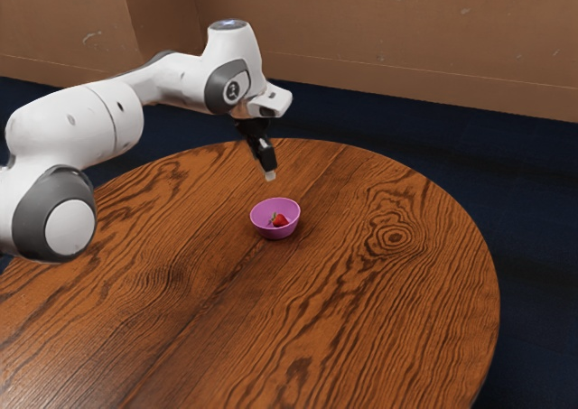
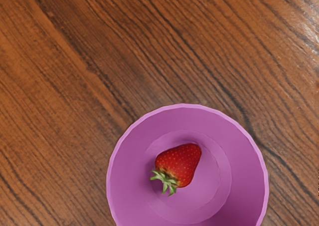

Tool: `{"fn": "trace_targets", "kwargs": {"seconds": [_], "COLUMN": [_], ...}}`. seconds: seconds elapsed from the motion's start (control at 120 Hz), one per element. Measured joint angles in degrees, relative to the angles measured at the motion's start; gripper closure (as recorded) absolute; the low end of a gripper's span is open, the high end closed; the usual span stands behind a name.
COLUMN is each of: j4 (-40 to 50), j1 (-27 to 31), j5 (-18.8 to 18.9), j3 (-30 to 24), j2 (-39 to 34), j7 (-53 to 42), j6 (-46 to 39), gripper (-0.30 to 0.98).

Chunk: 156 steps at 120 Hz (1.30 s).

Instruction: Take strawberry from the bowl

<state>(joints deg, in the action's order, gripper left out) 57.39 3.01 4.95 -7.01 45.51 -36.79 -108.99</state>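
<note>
Holding my black gripper (image 1: 269,175) above the round wooden table (image 1: 361,328), near the purple bowl (image 2: 246,171); cannot tell whether it's parted or closed. Red strawberry (image 2: 180,163) lies on its side inside the bowl.

Fruit: I counted one strawberry (image 2: 182,162), which bore one leafy cap (image 2: 166,181). Dishes: there was one bowl (image 2: 244,176). Furniture: one table (image 1: 361,319) stood in the room with me. Machines: I noted one arm (image 1: 81,129), and it carried one gripper (image 1: 269,175) at its end. Underfoot, there was one floor (image 1: 533,210), counted last.
</note>
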Motion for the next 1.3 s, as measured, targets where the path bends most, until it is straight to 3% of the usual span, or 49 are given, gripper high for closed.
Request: {"fn": "trace_targets", "kwargs": {"seconds": [0.267,0.842,1.3], "j4": [2.66,0.90,0.97], "j1": [-0.36,-1.21,-0.31], "j5": [0.30,2.58,2.60], "j3": [-0.07,-0.83,-0.81], "j2": [2.60,7.78,9.85], "j7": [-11.02,-33.30,-42.13], "j6": [-2.34,-7.12,-8.74], "gripper": [0.04,0.39,0.39]}}
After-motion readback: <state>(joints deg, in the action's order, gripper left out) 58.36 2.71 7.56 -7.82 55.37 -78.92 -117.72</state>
